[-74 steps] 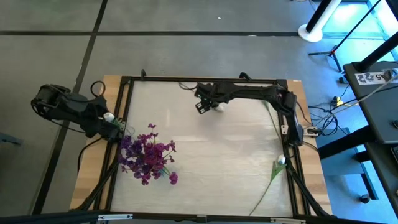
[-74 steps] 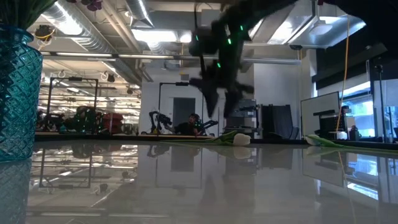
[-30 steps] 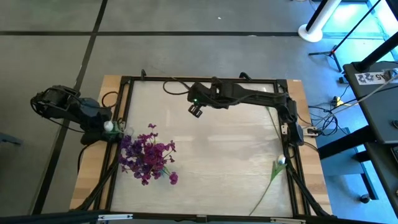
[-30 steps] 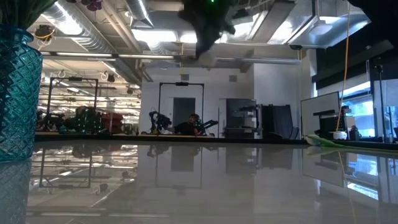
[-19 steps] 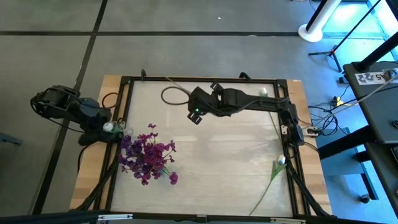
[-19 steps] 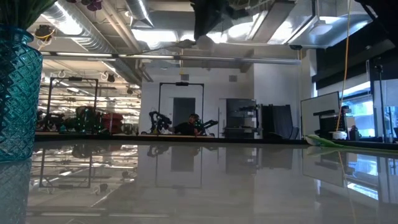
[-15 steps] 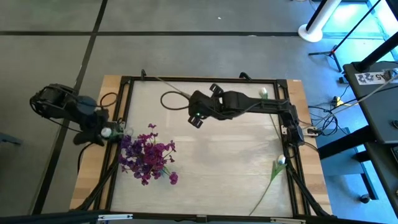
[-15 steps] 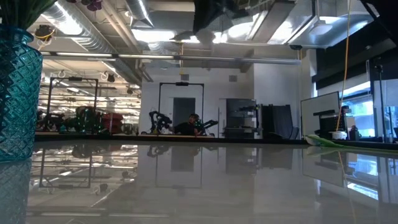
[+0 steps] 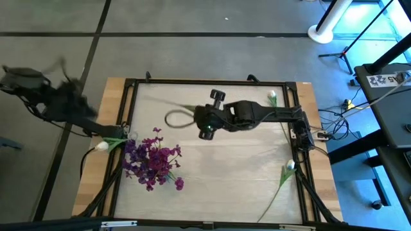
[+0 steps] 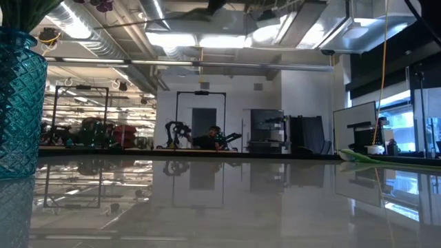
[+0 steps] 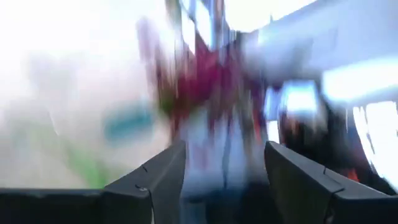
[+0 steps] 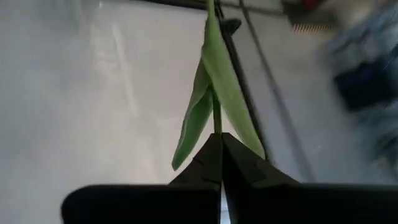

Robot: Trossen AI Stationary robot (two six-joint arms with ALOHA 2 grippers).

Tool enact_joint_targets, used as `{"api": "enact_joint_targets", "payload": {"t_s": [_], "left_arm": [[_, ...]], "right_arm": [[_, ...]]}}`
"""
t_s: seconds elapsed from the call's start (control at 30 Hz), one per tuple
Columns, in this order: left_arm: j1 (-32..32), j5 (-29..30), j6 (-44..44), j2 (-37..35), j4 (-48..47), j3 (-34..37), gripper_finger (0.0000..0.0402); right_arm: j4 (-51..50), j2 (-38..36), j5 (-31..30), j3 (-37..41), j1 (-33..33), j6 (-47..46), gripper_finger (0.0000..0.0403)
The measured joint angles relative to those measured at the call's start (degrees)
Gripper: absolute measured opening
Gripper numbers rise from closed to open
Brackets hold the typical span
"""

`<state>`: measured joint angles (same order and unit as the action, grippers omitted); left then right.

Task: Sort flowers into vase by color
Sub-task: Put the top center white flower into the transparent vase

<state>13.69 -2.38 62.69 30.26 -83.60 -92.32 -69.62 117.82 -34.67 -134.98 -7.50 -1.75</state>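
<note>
On the table: one purple bunch (image 9: 153,165), three white buds (image 9: 289,166).

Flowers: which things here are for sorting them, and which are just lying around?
For the job: purple flowers, teal vase, white tulips at right edge, white bud at left edge, green stem pinched by right gripper fingers, left gripper, open, off-table.
Just around: floor cables, white stand base, side desk.

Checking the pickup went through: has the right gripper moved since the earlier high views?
Yes. The right gripper, shut on a white tulip stem, has risen well up from low over the table.
</note>
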Motion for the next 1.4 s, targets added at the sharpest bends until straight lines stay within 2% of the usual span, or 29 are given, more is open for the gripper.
{"api": "enact_joint_targets", "payload": {"t_s": [0.03, 0.1, 0.2, 0.3, 0.4, 0.5, 0.63, 0.73, 0.8, 0.87, 0.9, 0.97, 1.03, 1.1, 1.17, 1.3, 1.4], "left_arm": [[0.0, 6.1, -1.2, 0.0, 2.2, -0.8, 0.0213], [0.0, 14.0, -5.4, 0.3, 6.3, -1.0, 0.0213], [0.0, 21.2, -12.4, 3.8, 9.0, -0.4, 0.0213], [0.0, 26.2, -19.3, 10.3, 9.2, 0.3, 0.0213], [-0.1, 30.4, -27.5, 17.5, 9.5, -0.8, 0.0213], [-1.1, 32.5, -31.8, 21.9, 9.4, -3.6, 0.0213], [-4.4, 33.1, -35.5, 23.5, 9.2, -8.3, 0.0213], [-6.9, 33.3, -36.3, 23.6, 9.6, -9.8, 0.0213], [-8.0, 33.1, -36.3, 23.5, 9.6, -9.8, 0.0213], [-8.2, 32.9, -36.3, 23.6, 9.2, -9.8, 0.0213], [-8.2, 32.8, -36.3, 23.6, 8.9, -9.8, 0.0213], [-8.2, 32.9, -36.3, 23.4, 8.8, -9.8, 0.0213], [-8.2, 32.9, -36.2, 22.8, 8.5, -9.7, 0.0213], [-8.2, 33.3, -36.0, 22.1, 8.5, -9.7, 0.0213], [-8.2, 33.3, -36.1, 21.4, 8.5, -9.7, 0.0213], [-8.2, 33.5, -36.3, 20.5, 8.5, -9.7, 0.0213], [-8.2, 33.4, -36.0, 20.6, 8.5, -9.7, 0.0213]], "right_arm": [[0.1, 0.0, -1.5, 0.0, -0.5, 4.0, 0.0], [0.4, 0.0, -5.3, 0.0, -1.4, 12.8, 0.0], [2.5, 0.0, -10.9, 0.0, -2.0, 27.8, 0.0], [7.4, 0.0, -14.1, 0.0, -1.5, 40.7, 0.0], [12.6, 0.0, -14.5, 0.0, -0.6, 50.0, 0.0], [17.7, 0.0, -14.8, 0.0, 0.5, 56.4, 0.0], [23.1, -0.4, -13.6, 0.0, 1.3, 64.2, 0.0], [27.8, -0.5, -10.7, 0.0, 1.3, 65.0, 0.0], [29.7, -0.5, -9.3, 0.0, 1.2, 63.1, 0.0], [29.1, -0.5, -6.6, 0.0, 1.1, 56.6, 0.0], [27.5, -0.5, -4.7, 0.0, 1.0, 50.8, 0.0], [22.8, -0.5, 0.3, 0.0, 0.6, 33.4, 0.0], [16.6, -0.5, 9.6, 0.1, 1.1, 14.6, 0.0], [13.2, -0.7, 21.7, 2.2, 2.0, 1.6, 0.0003], [12.7, -0.7, 28.0, 6.7, 2.2, -3.5, 0.0014], [14.0, -0.5, 29.9, 18.5, 2.5, -4.4, 0.0076], [21.4, -0.5, 30.9, 29.0, 3.1, -4.4, 0.0142]]}}
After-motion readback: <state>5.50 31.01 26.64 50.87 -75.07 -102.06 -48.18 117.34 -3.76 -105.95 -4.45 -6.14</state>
